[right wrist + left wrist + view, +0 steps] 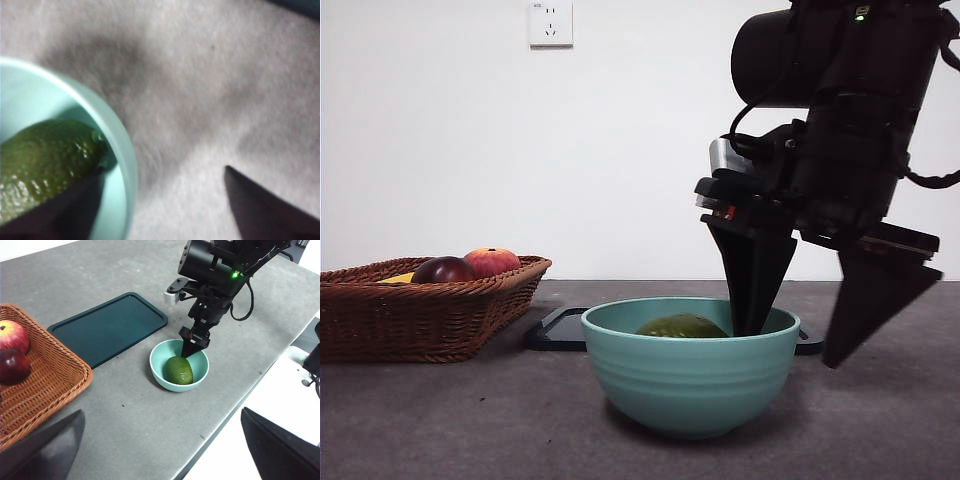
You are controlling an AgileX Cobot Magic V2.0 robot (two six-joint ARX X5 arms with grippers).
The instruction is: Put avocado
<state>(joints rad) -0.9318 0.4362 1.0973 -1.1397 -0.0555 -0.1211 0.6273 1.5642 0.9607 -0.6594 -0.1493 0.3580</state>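
Right gripper (815, 345) spread wide astride the rim of the teal bowl (690, 385), one jaw inside beside the avocado (682, 327), avocado lying in the bowl, dark tray (111, 327) behind, wicker basket (415, 315) with fruits aside, left gripper (162, 445) wide open, no readable writing

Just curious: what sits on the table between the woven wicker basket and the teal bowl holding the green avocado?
A dark green flat tray lies behind that gap; the grey table directly between is bare, per left wrist view.
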